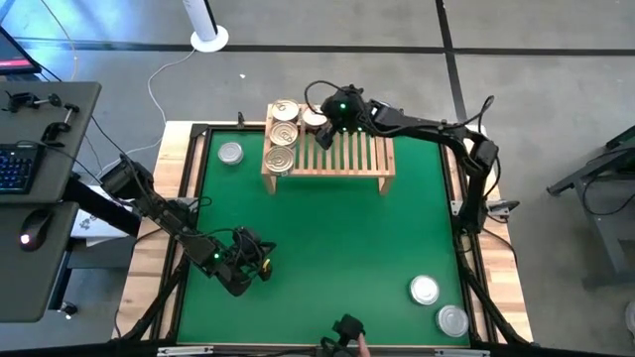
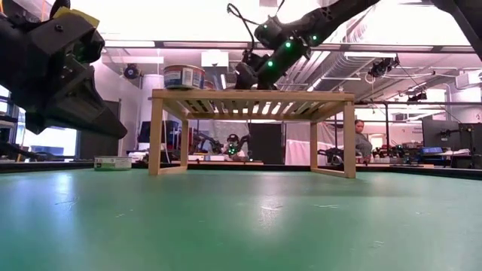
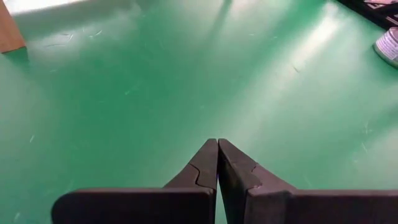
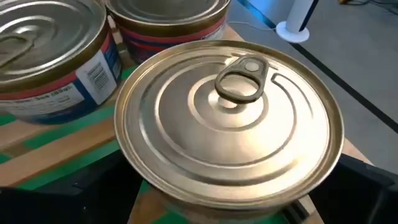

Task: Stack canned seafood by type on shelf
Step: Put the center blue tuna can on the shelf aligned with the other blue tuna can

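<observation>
Green mat, keyboard, mouse, white stand base.

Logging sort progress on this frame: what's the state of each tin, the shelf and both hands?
Left hand: shut, empty, over the green mat.
Right hand: open over gold-top tin, at the shelf top.
Shelf: upright on the mat.
Four shelved tins: upright, three in a row on the shelf's left end, one just right of them.
Lone silver tin: on the mat, left of the shelf.
Two silver tins: on the mat, near right corner.

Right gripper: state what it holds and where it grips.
The right gripper holds nothing; it is open over a gold-topped tin on the shelf. The left gripper, shut, holds nothing.
</observation>
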You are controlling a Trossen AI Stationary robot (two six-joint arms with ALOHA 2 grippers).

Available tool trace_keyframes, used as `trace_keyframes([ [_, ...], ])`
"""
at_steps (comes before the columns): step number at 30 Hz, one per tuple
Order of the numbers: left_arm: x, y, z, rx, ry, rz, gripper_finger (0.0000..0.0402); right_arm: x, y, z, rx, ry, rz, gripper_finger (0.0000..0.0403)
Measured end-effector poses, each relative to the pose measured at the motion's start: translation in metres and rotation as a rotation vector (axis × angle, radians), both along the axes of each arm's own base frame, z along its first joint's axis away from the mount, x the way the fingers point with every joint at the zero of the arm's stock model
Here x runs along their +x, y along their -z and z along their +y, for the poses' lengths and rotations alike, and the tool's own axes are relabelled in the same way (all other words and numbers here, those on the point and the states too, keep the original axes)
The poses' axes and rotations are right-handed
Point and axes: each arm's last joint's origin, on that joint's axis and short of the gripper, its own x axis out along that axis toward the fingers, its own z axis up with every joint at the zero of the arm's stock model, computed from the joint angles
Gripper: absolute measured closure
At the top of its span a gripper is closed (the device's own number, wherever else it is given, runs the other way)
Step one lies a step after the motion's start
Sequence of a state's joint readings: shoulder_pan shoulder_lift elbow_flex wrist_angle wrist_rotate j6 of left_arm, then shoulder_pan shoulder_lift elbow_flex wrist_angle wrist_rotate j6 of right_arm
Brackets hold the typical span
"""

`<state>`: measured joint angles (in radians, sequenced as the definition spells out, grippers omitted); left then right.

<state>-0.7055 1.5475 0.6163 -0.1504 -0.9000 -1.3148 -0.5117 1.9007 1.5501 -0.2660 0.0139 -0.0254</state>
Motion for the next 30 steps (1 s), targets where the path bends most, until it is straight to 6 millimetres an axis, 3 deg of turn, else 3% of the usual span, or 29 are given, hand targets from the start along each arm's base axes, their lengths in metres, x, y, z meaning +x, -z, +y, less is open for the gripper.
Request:
trace_keyframes([
  [30, 0.0001, -0.0001, -0.0001, -0.006, -0.005, -0.004, 0.0401, -0.0039, 0.0032, 0.0006, 0.010, -0.066, 0.055, 0.0015],
])
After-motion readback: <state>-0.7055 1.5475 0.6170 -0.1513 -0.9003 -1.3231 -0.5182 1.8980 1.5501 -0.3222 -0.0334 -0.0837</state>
